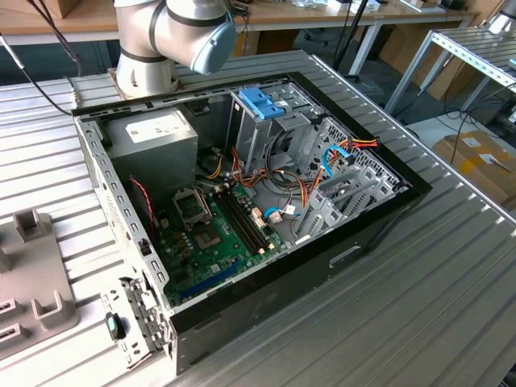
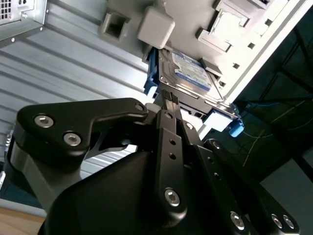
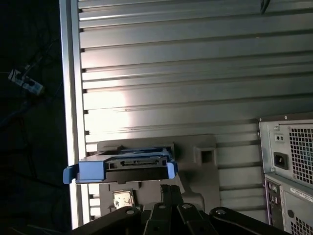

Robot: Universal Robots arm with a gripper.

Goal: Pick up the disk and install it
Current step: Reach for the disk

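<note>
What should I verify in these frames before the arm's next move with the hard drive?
1. Silver-grey hard drive in its light-blue plastic carrier sits on the grey holder plate: ok.
2. Black pincer lined up at the drive's near edge, in both wrist views: ok.
3. Pincer's hold on the drive: none.
4. Black computer case open on top: ok.
5. Bay free in the metal drive cage under the blue plastic latch: cannot tell.
6. Coloured cables clear of the cage: cannot tell; they run close beside it.
</note>
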